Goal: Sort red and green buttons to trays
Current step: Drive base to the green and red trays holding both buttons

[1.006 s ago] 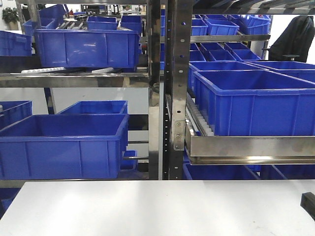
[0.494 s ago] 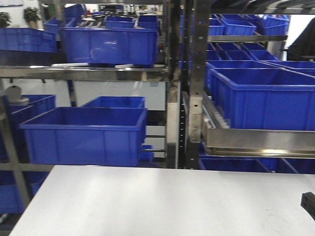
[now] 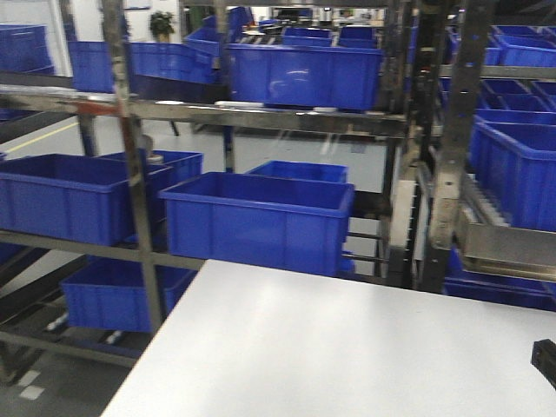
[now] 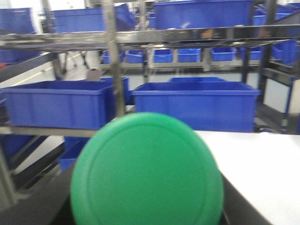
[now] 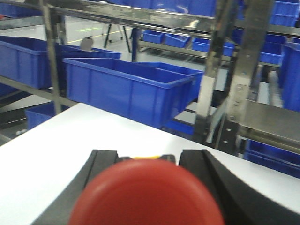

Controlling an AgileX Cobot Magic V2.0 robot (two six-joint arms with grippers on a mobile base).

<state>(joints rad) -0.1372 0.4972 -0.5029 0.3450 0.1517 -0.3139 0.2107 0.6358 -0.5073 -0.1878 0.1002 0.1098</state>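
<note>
Right, my left gripper [image 4: 147,212] is clenched on the green button [image 4: 147,172]. Its domed cap faces the left wrist camera and fills the lower middle of that view, so close that it blurs. Only dark slivers of the gripper show at either side beneath the cap, and where they meet the button's base is hidden from me. The white tabletop [image 4: 262,164] lies off to the right of the cap.

My right gripper [image 5: 148,163] grasps the red button [image 5: 146,199] in the same manner. The red cap sits low and central in the right wrist view, with a thin yellow band just behind its top edge. My two black fingers [image 5: 101,169] stand close on both sides of it. The button is held above the tabletop, well short of its far edge.

From the front view the tabletop stretches ahead, white and plain. A dark block [image 3: 545,358] pokes in at the right border; I cannot tell which part of me that is. Beyond the tabletop stand steel racks [image 3: 130,174] carrying tall blue crates [image 3: 261,221], one of them just past the tabletop's far edge.
</note>
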